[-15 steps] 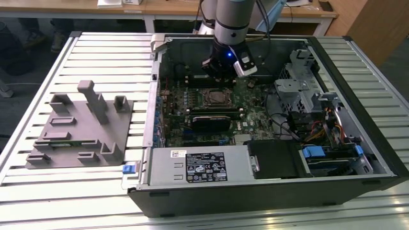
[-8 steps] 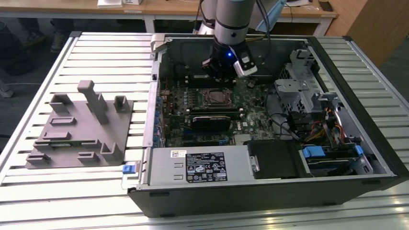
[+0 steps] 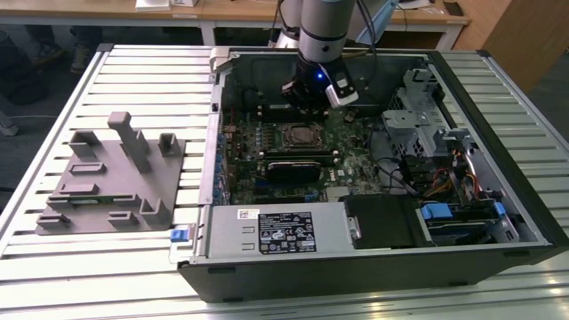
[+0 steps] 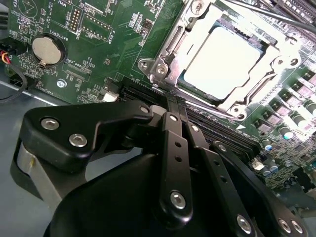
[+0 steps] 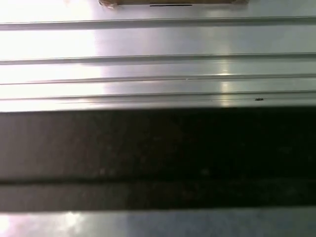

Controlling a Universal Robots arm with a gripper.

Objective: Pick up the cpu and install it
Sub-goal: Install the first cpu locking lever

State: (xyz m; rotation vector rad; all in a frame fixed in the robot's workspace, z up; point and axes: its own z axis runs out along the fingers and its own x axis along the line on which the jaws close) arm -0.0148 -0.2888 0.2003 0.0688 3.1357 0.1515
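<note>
Second wrist view is showing me the cpu (image 4: pixel 228 61) already sitting inside the socket frame (image 4: pixel 163 59) on the motherboard (image 4: pixel 94 29), so the placing part is looking done to me. My end effector (image 4: pixel 170 101) is hovering just beside the socket, fingers drawn together, carrying nothing. I am not seeing whether the frame is latched.

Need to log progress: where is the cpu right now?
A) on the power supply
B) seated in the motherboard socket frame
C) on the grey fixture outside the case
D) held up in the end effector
B: in the second wrist view the cpu lies flat inside the metal socket frame, past the end effector.
</note>
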